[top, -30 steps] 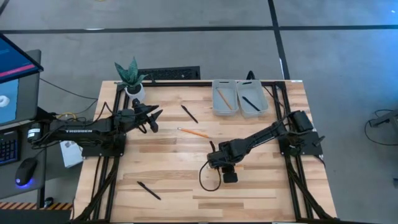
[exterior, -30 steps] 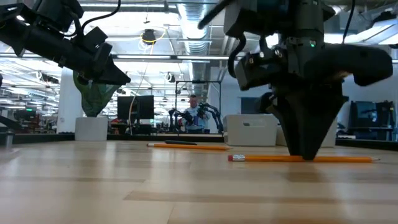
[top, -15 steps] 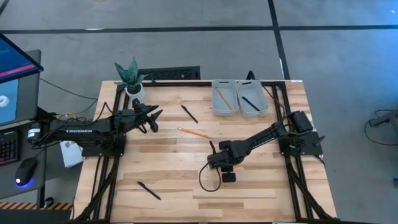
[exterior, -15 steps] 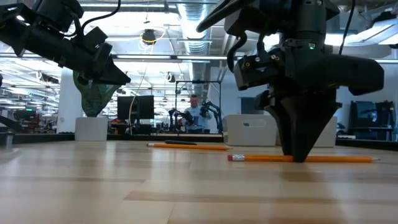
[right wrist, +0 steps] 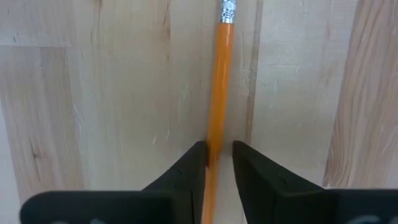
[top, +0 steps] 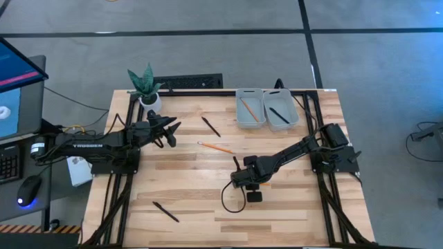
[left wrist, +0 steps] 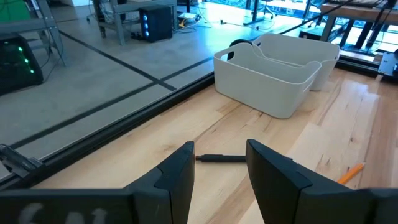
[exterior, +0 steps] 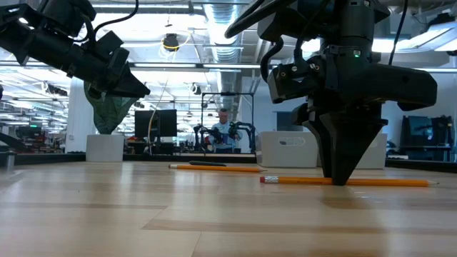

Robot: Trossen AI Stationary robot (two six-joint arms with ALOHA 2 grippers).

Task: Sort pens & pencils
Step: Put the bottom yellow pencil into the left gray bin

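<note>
Pencil (right wrist: 219, 93), slim orange shaft, metal ferrule, flat on table (top: 194, 200), right claw (right wrist: 217, 158) closing on it, left claw (left wrist: 219, 163) open.

The pale wooden table (top: 187, 187) carries two white bins (top: 265, 108) at one o'clock, a potted plant (top: 146, 86) at eleven, loose pens (top: 165, 211) at seven and twelve, and pencils (top: 215, 147) near centre.

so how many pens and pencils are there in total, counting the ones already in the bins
black pens: 3
orange pencils: 3
total: 6
</note>
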